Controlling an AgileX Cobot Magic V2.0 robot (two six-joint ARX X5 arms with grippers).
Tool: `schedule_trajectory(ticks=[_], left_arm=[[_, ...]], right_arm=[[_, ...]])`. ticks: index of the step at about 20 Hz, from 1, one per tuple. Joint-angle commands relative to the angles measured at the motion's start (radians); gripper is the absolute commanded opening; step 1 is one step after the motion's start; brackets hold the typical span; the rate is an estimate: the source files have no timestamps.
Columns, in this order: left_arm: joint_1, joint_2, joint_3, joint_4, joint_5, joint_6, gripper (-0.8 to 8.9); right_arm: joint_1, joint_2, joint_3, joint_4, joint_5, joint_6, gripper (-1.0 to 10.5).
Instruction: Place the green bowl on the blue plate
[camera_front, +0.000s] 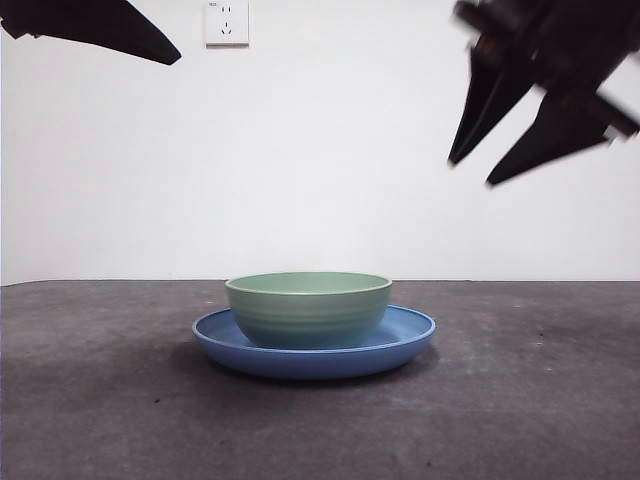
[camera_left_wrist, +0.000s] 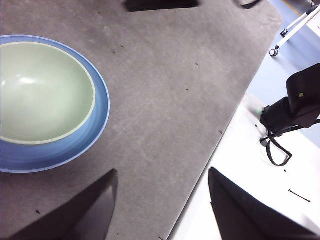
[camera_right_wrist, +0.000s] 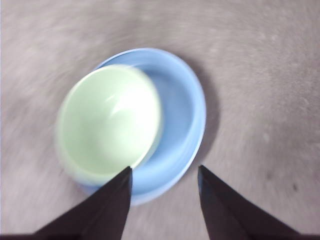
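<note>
Front view is showing the bowl (camera_front: 308, 308) sitting on the plate (camera_front: 410, 338) mid-table; the right gripper (camera_front: 470, 172), jaws spread and empty, is hanging nearer above it, the left gripper (camera_left_wrist: 162, 200) waiting spread.

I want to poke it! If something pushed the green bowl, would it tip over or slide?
The pale mint-green round ceramic bowl probably would not tip: it sits low and wide. It would more likely slide, since the glossy blue round plate under it looks smooth. The upturned rim might stop it. It looks hard, so it could chip.
</note>
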Motion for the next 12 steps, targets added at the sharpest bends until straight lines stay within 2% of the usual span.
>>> schedule_trajectory(ticks=[1, 6, 12], left_arm=[[-0.007, 0.005, 0.007, 0.012, 0.008, 0.010, 2.89], [-0.007, 0.005, 0.007, 0.012, 0.008, 0.010, 2.88], [-0.007, 0.005, 0.007, 0.011, 0.008, 0.010, 2.89]], right_arm=[[0.018, -0.087, 0.018, -0.089, -0.011, -0.081, 2.1], [0.045, -0.220, 0.018, -0.230, -0.083, -0.140, 2.1], [0.074, -0.321, 0.018, -0.344, -0.134, -0.154, 2.1]])
